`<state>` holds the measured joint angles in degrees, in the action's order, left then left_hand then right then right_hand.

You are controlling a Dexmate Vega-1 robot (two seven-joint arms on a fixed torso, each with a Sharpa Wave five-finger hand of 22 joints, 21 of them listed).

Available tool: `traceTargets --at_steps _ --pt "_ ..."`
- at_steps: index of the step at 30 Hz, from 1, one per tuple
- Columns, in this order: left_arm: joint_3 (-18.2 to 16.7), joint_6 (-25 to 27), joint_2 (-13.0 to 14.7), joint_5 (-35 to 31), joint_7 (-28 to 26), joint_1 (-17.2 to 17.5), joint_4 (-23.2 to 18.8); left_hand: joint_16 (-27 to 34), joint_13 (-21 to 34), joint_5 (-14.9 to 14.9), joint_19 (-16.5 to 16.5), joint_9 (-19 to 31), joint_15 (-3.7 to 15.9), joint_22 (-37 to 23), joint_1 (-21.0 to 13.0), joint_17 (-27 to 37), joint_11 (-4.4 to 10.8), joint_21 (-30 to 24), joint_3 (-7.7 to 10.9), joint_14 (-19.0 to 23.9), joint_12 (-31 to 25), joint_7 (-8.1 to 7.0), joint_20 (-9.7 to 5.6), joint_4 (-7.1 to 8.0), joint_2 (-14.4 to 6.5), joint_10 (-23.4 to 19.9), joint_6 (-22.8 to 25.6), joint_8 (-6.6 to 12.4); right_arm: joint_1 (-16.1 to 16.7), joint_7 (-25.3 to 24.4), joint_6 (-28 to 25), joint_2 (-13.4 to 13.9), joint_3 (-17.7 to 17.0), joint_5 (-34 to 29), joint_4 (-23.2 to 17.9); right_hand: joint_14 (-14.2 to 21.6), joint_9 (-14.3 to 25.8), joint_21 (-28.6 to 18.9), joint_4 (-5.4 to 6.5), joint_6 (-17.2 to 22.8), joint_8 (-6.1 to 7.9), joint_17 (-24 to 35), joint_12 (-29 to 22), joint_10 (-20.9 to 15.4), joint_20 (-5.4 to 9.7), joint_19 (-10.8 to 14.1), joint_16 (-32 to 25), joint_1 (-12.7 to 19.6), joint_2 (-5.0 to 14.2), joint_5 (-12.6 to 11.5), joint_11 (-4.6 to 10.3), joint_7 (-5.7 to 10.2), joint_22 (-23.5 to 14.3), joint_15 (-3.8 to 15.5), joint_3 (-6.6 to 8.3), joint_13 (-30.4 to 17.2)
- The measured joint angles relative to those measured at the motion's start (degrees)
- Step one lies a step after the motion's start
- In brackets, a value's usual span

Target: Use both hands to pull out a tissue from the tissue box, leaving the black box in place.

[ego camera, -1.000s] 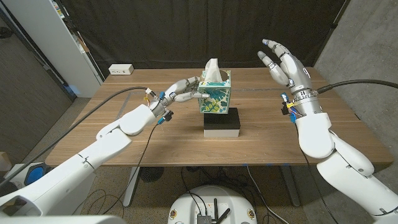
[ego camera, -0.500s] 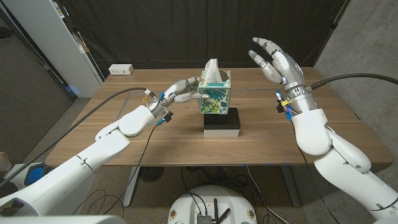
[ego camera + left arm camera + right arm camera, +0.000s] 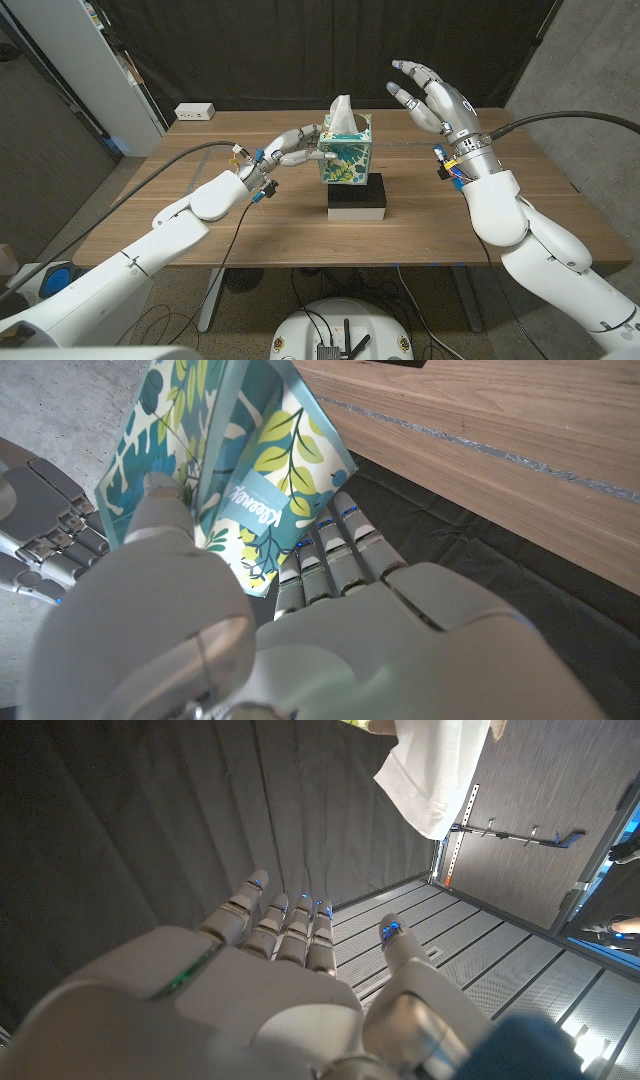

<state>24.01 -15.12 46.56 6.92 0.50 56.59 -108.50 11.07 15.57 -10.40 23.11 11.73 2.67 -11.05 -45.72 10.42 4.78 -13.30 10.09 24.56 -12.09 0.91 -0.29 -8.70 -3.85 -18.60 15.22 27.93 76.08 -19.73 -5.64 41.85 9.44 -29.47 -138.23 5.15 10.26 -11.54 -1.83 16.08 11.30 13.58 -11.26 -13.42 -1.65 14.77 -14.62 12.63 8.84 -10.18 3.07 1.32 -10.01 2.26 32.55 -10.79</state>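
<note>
Right hand up in the air, fingers spread wide, holding nothing. Moved left in the last second, closer to the white tissue poking out of the leafy tissue box, but not touching yet. Left hand pressed on the left side of the tissue box, same as before, fingers wrapped on it. Tissue box held in the air above the black box, near the middle of the wooden table. Looks ready for a pinch and a pull next.
</note>
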Motion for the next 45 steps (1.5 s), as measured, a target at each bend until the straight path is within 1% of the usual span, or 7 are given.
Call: traceTargets --at_steps 6,8,33,37,40,43,45 --pt "-0.28 0.11 0.15 -0.09 -0.17 0.68 -0.75 0.00 0.00 0.00 0.00 0.00 0.00 0.00 0.00 0.00 0.00 0.00 0.22 0.00 0.00 0.00 0.00 -0.22 0.00 0.00 0.00 0.00 -0.69 1.68 0.77 0.45 0.61 -0.39 -0.03 0.00 0.00 0.00 -0.24 0.00 0.00 -0.24 0.00 0.00 0.00 0.00 0.00 0.03 -0.01 0.00 0.00 0.00 0.00 0.00 0.24 0.00" --pt "-0.29 0.20 0.16 -0.13 -0.23 0.76 -0.85 0.00 0.00 0.00 0.00 0.00 0.00 0.00 0.00 0.00 0.00 0.00 0.22 0.00 0.00 0.00 0.00 -0.22 0.00 0.00 0.00 0.00 -0.90 2.00 0.92 0.63 0.79 -0.39 -0.10 0.00 0.00 0.00 -0.41 0.00 0.00 -0.28 0.00 0.00 0.00 0.00 0.00 1.43 -0.22 0.00 0.00 0.00 0.00 0.00 0.41 0.00" --pt "-0.37 0.90 0.21 -0.61 -0.73 1.68 -2.08 0.00 -0.01 0.03 0.00 0.00 0.00 0.00 0.36 0.00 0.00 0.00 0.47 0.00 0.00 0.00 0.00 0.02 0.37 0.00 0.00 -0.06 -2.31 5.87 3.16 2.28 2.48 1.40 -0.78 0.00 0.29 0.00 -2.05 1.03 0.00 -0.55 0.00 0.00 0.00 0.00 0.23 2.26 0.61 -0.68 0.00 0.40 0.01 0.00 1.44 0.00" --pt "-0.37 1.00 0.21 -0.63 -0.74 1.70 -2.15 0.00 -0.01 0.04 0.00 0.00 0.00 0.00 0.36 0.00 0.00 0.00 0.48 0.00 0.00 0.00 0.00 0.02 0.37 0.00 0.00 -0.12 -2.77 6.60 3.67 2.40 2.78 2.11 -0.75 0.00 0.29 0.00 -2.60 1.03 0.00 -0.76 0.00 0.00 0.00 0.00 0.23 2.88 1.20 -0.68 0.00 0.40 0.01 0.00 1.51 0.00" --pt "-0.37 1.01 0.18 -0.63 -0.74 1.68 -2.15 0.00 -0.01 0.04 0.00 0.00 0.00 0.00 0.36 0.00 0.00 0.00 0.47 0.00 0.00 0.00 0.00 0.02 0.37 0.00 0.00 -0.21 -3.27 7.12 3.86 2.46 3.13 2.53 -0.57 0.00 0.29 0.00 -2.92 1.25 0.00 -0.82 0.00 0.02 0.00 0.00 0.23 3.42 0.69 -0.68 0.02 0.63 0.01 0.00 1.83 0.00" --pt "-0.36 1.01 0.11 -0.63 -0.68 1.53 -2.09 0.00 -0.01 0.04 0.00 0.00 0.00 0.00 0.37 0.00 0.00 0.00 0.47 0.00 0.00 0.00 0.00 0.02 0.36 0.00 0.00 -0.21 -3.80 7.58 3.92 2.49 3.56 2.74 -0.39 0.00 0.29 0.00 -3.66 1.90 0.22 -0.99 0.00 0.22 0.00 0.00 0.49 4.27 1.53 -0.83 0.22 0.81 0.01 0.00 2.50 0.00" --pt "-0.32 1.02 0.07 -0.63 -0.63 1.43 -1.96 0.00 -0.01 0.03 0.00 0.00 0.00 0.00 0.37 0.00 0.00 0.00 0.47 0.00 0.00 0.00 0.00 0.02 0.36 0.00 0.00 -0.21 -4.12 7.82 3.93 2.51 3.83 2.76 -0.29 -0.03 0.29 0.00 -4.28 2.58 0.44 -1.08 0.00 0.22 0.00 0.00 0.49 5.10 0.81 -1.12 0.22 1.14 0.01 -0.02 2.71 0.00"
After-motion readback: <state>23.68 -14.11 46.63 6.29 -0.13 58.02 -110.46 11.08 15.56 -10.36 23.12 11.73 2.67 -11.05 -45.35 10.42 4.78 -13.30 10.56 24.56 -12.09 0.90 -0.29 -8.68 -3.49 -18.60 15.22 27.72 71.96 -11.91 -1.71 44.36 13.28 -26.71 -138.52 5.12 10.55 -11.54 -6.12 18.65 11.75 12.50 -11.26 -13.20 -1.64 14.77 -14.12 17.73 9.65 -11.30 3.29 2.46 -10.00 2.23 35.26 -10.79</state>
